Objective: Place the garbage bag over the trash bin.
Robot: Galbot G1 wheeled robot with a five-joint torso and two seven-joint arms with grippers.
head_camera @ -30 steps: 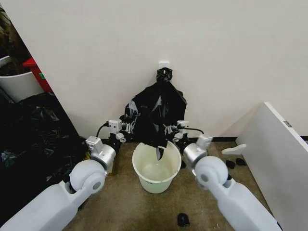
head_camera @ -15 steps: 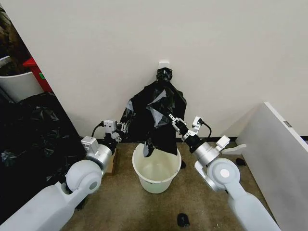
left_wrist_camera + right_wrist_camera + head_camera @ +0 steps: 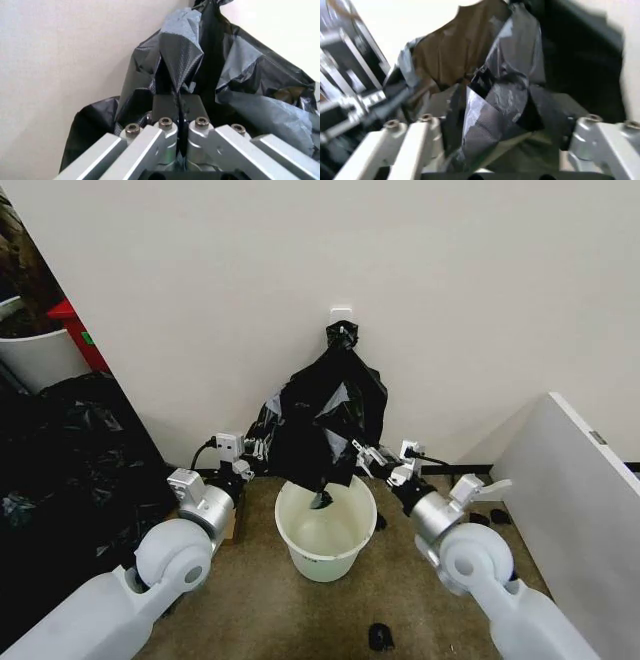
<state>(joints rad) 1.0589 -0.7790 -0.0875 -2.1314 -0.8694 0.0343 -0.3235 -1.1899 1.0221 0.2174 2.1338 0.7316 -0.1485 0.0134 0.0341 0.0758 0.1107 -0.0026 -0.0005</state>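
The glossy black garbage bag (image 3: pixel 325 415) hangs by its knotted top from a wall hook, its lower end dangling into the trash bin (image 3: pixel 325 565), a round white bucket on the floor below. My left gripper (image 3: pixel 258 448) is at the bag's left edge; in the left wrist view it (image 3: pixel 177 103) is shut on a fold of the bag (image 3: pixel 240 75). My right gripper (image 3: pixel 362 452) reaches the bag's lower right side. Its wrist view shows it (image 3: pixel 497 108) open, fingers wide apart, with crumpled bag plastic (image 3: pixel 510 86) lying between them.
A heap of black plastic sheeting (image 3: pixel 60 450) fills the floor on the left, with a white planter tub (image 3: pixel 35 355) behind it. A white board (image 3: pixel 580 500) slants along the right. Small dark objects (image 3: pixel 380 637) lie on the floor in front of the bucket.
My right arm has moved back and to the right, still by the bag's lower right side. My left gripper still holds the bag's left edge in place. The bag's bottom flap has shifted over the bucket.
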